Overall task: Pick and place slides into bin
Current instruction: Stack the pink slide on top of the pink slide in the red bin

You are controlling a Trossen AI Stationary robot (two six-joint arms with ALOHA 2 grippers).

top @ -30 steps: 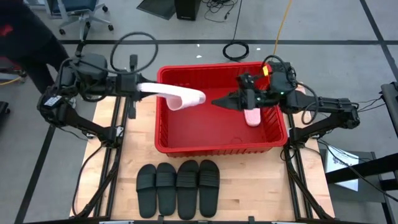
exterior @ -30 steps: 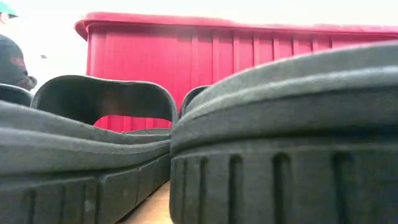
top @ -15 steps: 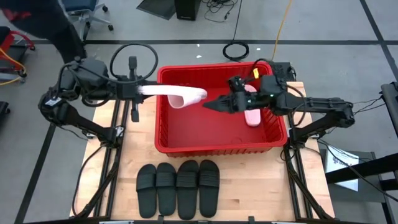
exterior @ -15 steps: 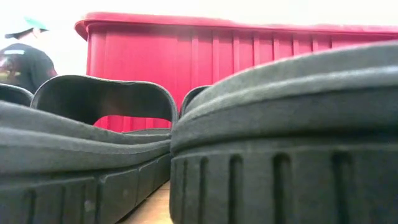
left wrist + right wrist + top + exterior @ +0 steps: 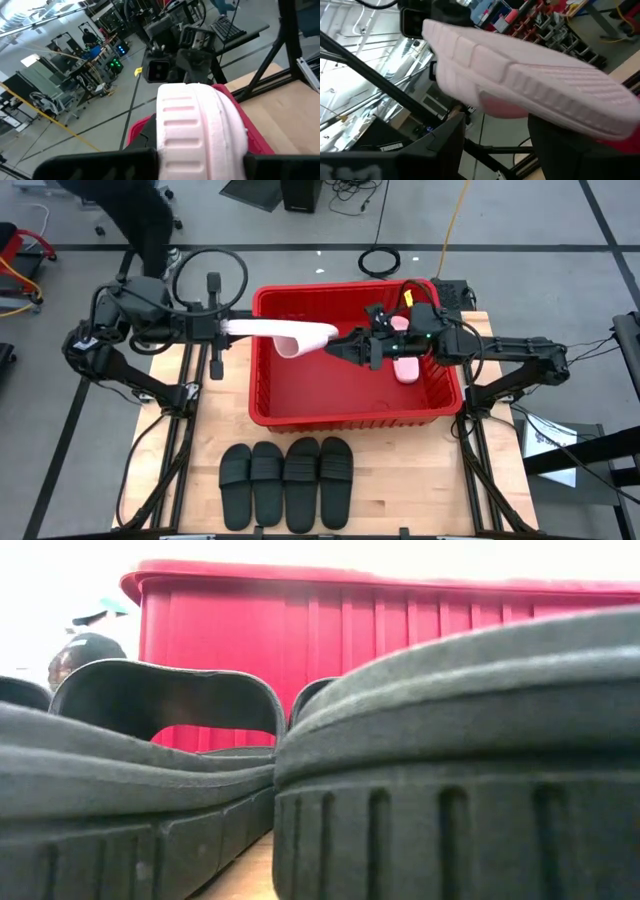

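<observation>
two grippers: left gripper (image 5: 228, 327) grips pink slide (image 5: 290, 334); right gripper (image 5: 335, 348) apart.

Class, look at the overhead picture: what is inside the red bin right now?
One pale pink slide lies on the red bin floor near its right wall, partly covered by the right pincer. A second pink slide, held by the left pincer, hangs over the bin. The rest looks bare.

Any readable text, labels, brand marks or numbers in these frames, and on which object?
None can be read.
Paper sheet beside the table's right edge: dark print, too small to read.
Red plastic bin, four matte black slides, the pale pink slide held by the left gripper: no markings visible.
</observation>
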